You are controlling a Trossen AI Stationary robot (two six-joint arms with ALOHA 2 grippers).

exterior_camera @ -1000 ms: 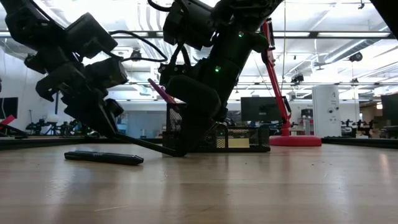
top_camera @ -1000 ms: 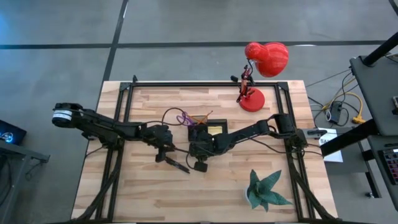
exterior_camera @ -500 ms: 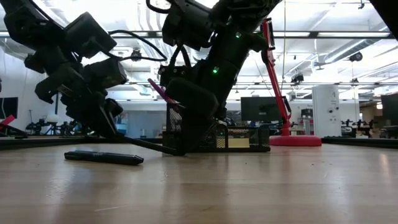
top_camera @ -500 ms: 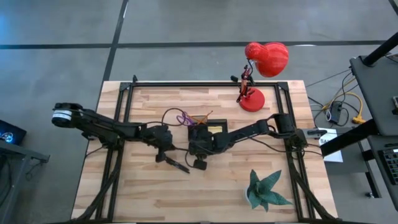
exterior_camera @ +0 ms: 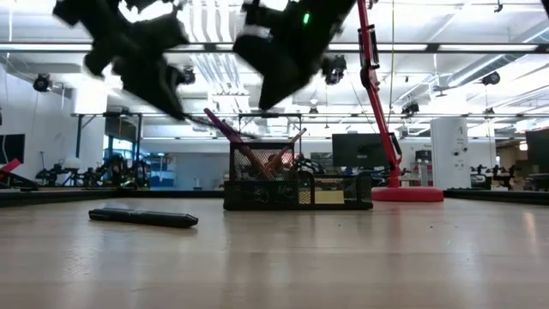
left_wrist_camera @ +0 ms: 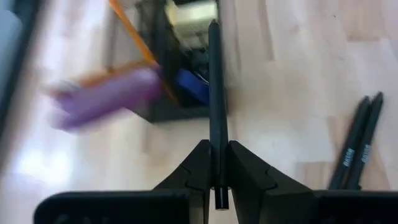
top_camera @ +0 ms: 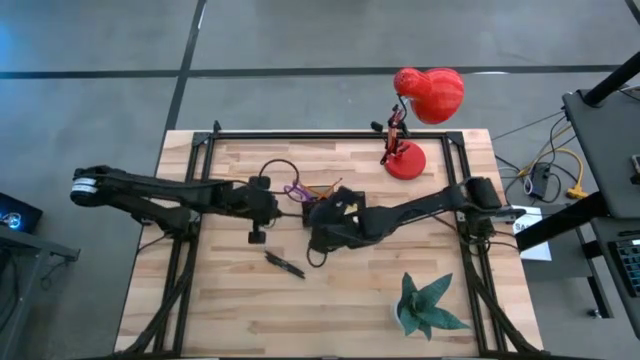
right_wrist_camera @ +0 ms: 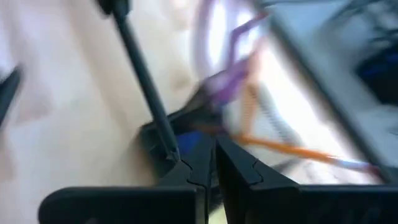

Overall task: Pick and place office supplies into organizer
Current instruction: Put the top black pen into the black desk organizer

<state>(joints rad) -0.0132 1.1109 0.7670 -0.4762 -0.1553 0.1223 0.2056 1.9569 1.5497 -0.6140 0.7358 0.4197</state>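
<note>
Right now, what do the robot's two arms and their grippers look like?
Both arms are dark, slim and jointed. The left arm has a white ring at its outer joint. Black cables loop beside both. A green light shows on one arm. The left gripper and the right gripper have black, angular, tapered fingers.

Left hand (left_wrist_camera: 217, 167) gripping dark pen (left_wrist_camera: 216, 93), organizer (left_wrist_camera: 180, 74) ahead

Both arms reached inward over the middle of the table, raised clear of its surface, the left gripper (left_wrist_camera: 217, 163) clamped on a thin dark pen (left_wrist_camera: 215, 93) and the right gripper (right_wrist_camera: 211, 158) closed on nothing.
</note>
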